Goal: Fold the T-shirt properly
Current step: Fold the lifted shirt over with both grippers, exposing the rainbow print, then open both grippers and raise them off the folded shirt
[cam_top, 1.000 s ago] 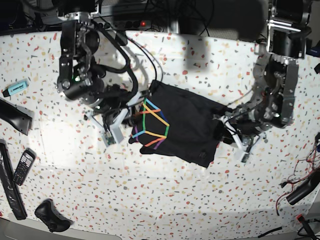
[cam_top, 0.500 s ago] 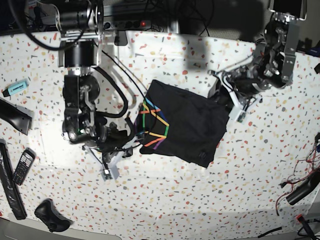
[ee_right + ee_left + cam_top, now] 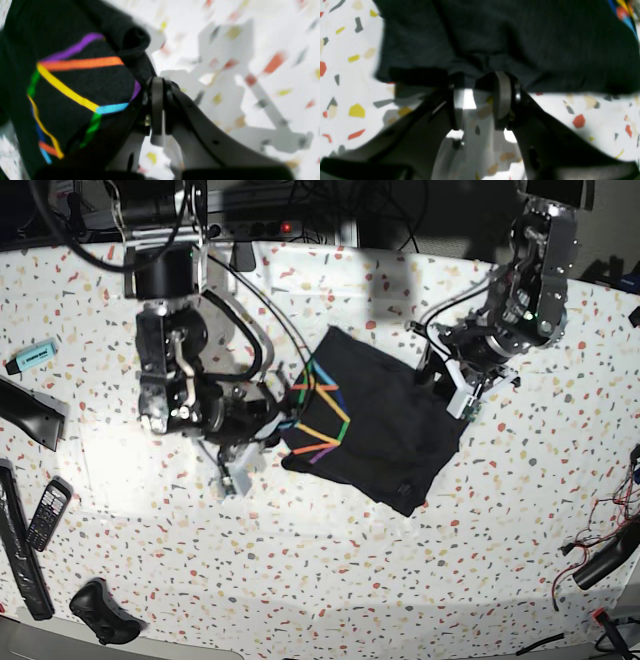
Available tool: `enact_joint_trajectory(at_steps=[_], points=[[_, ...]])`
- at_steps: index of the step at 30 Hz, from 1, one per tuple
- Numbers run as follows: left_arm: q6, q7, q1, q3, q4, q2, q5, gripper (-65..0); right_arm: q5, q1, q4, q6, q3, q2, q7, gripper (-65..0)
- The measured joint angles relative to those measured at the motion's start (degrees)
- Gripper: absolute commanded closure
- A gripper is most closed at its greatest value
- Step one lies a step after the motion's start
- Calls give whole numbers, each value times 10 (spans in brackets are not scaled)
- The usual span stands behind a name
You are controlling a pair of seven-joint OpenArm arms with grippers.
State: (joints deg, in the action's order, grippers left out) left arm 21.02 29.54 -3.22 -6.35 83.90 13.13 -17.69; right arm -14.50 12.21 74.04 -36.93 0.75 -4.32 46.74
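T-shirt (image 3: 375, 425): 1 | grippers: 2 | phone (image 3: 46, 515): 1

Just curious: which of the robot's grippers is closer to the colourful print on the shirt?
The right gripper, shut, sits right beside the rainbow print at the T-shirt's edge. The left gripper, open, is at the opposite plain black edge.

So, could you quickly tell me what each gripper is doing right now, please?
Left gripper: open, jaws at the edge of the T-shirt, nothing held.
Right gripper: shut, beside the T-shirt's printed fold; edge of the cloth held.
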Motion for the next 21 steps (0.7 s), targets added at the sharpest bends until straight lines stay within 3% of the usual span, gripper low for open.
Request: enact_joint_trajectory(at_steps=[11, 18, 21], points=[[9, -3, 43, 1, -43, -2, 0, -187, 7, -140, 184, 7, -99, 0, 18, 0], [9, 4, 50, 1, -43, 0, 2, -185, 26, -190, 235, 16, -103, 0, 25, 0], [13, 32, 50, 1, -30, 6, -2, -129, 33, -216, 276, 35, -92, 0, 31, 0]])
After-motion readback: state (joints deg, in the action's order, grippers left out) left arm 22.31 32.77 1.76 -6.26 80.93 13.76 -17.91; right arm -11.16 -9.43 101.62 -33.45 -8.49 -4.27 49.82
